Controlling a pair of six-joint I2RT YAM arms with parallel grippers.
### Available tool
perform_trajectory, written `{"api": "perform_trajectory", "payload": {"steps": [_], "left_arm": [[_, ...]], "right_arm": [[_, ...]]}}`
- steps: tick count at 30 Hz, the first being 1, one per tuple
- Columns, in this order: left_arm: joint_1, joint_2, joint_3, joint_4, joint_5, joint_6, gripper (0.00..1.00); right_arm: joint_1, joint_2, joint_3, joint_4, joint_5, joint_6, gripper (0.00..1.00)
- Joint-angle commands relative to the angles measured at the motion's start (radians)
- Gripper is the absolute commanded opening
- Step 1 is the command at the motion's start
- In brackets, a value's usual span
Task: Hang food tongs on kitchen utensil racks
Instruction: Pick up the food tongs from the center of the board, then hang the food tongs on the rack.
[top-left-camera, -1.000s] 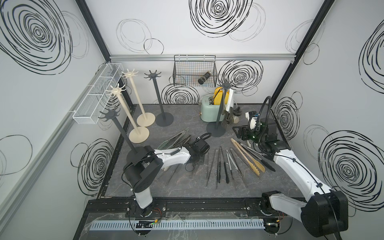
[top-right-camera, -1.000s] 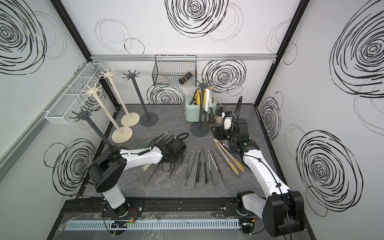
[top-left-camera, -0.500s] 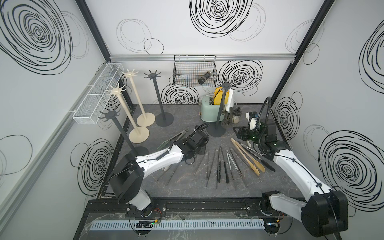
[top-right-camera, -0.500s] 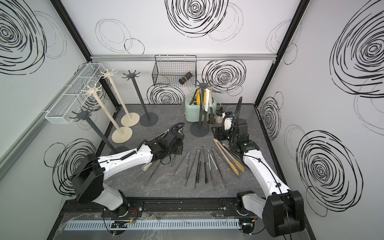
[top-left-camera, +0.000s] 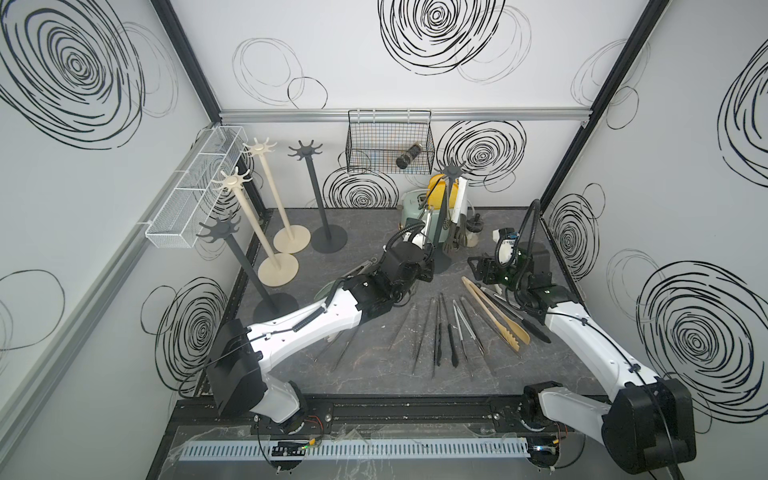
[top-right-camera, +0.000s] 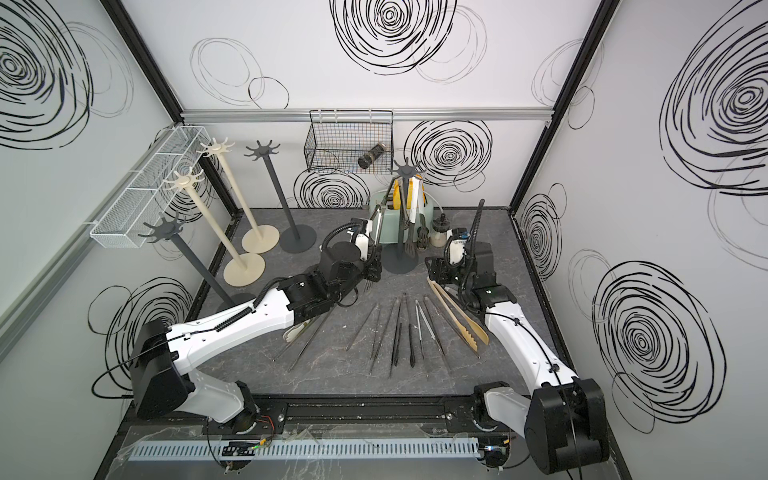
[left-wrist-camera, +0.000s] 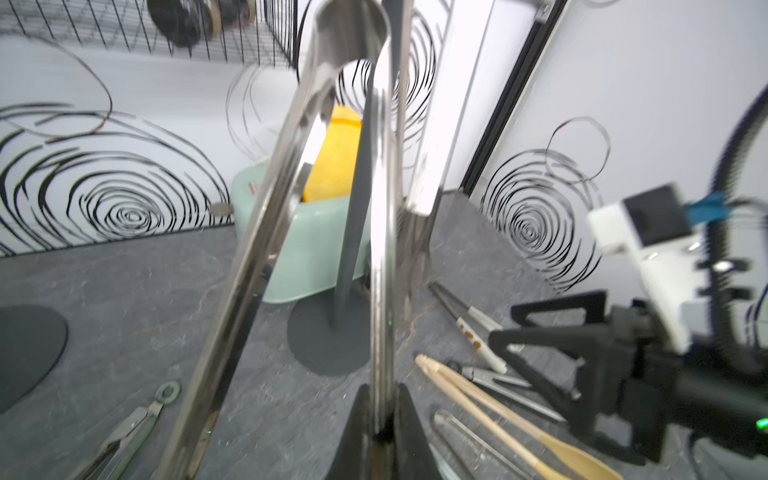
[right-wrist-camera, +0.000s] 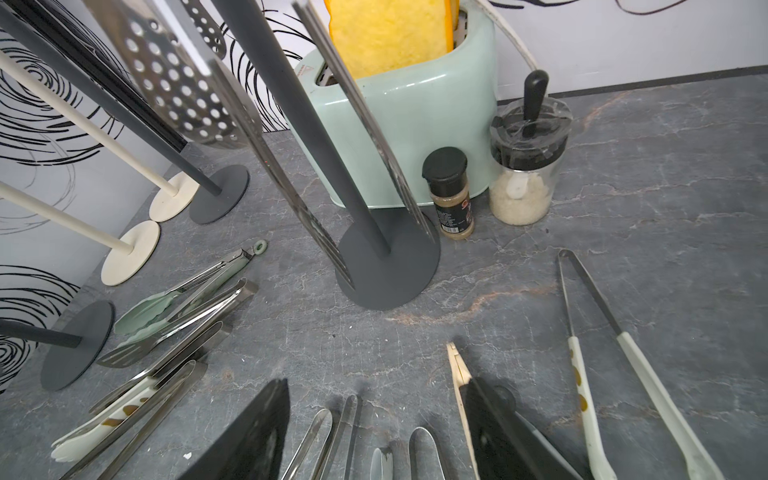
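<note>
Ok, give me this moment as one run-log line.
left gripper: shut on steel tongs, upright beside dark grey rack | right gripper: open, empty, near wooden tongs | steel tongs: not yet hung

The left gripper, a second ago low over the tongs pile, now reaches beside the dark grey rack by the toaster, its steel tongs lifted upright.
</note>
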Motion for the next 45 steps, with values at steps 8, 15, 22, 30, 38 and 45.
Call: {"api": "perform_trajectory", "payload": {"steps": [8, 15, 22, 30, 38, 45], "left_arm": [[-0.038, 0.139, 0.289, 0.061, -0.097, 0.061, 0.00], [-0.064, 0.259, 0.436, 0.047, -0.157, 0.042, 0.00], [-0.065, 0.317, 0.501, 0.030, -0.204, 0.033, 0.00], [-0.053, 0.369, 0.534, 0.027, -0.192, 0.029, 0.00], [-0.046, 0.420, 0.583, 0.015, -0.193, 0.023, 0.00], [-0.037, 0.420, 0.579, 0.019, -0.212, 0.023, 0.00]], "right_arm": [[0.014, 0.023, -0.013, 0.045, 0.021, 0.024, 0.69], [0.016, 0.012, -0.021, 0.046, 0.033, 0.024, 0.69], [0.016, 0.005, -0.038, 0.056, 0.033, 0.023, 0.69], [0.016, 0.016, -0.041, 0.070, 0.017, 0.024, 0.70], [0.014, 0.018, -0.048, 0.078, 0.010, 0.024, 0.70], [0.013, 0.019, -0.049, 0.081, 0.006, 0.023, 0.70]]}}
